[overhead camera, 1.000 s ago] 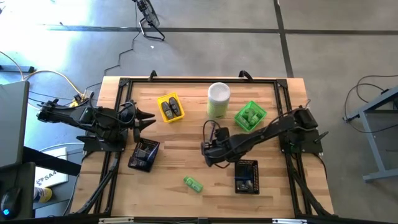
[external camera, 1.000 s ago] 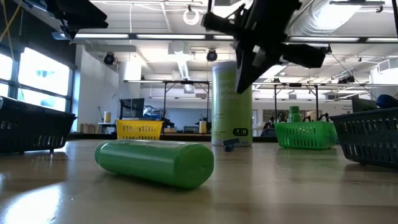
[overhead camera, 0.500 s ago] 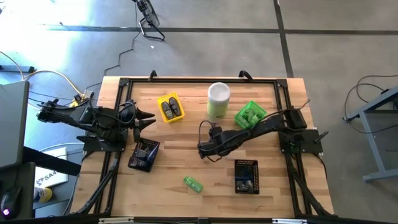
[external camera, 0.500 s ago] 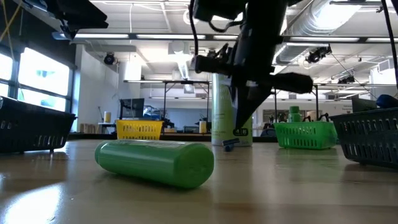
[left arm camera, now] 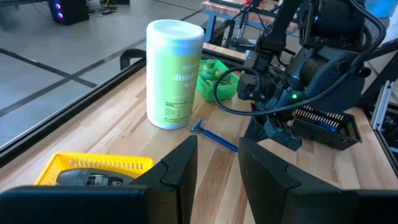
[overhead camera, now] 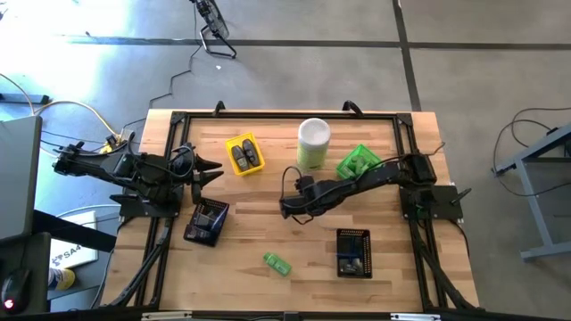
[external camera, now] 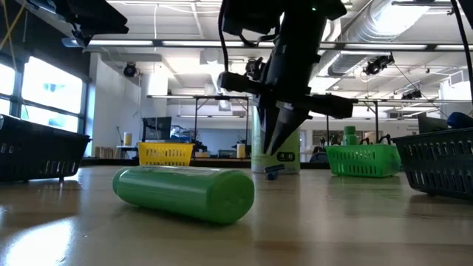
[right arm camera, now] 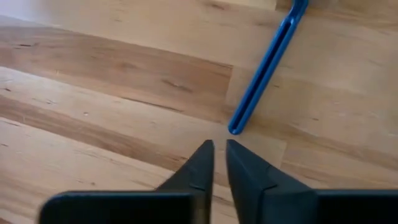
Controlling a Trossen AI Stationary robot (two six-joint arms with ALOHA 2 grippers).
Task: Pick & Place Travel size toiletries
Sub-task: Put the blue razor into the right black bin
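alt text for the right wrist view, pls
The right hand points down at a bare wooden table, fingers nearly together and holding nothing. The end of a blue razor handle lies just beyond its fingertips, running away from them.

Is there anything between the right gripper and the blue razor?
Nothing: in the right wrist view only bare wood separates the right gripper from the handle end of the blue razor.

A grey concrete floor (overhead camera: 482, 80), crossed by dark seams, is being seen around the wooden table (overhead camera: 268, 192). Far behind, ceiling ducts (external camera: 384, 22) are being lit by windows (external camera: 44, 92) at left.
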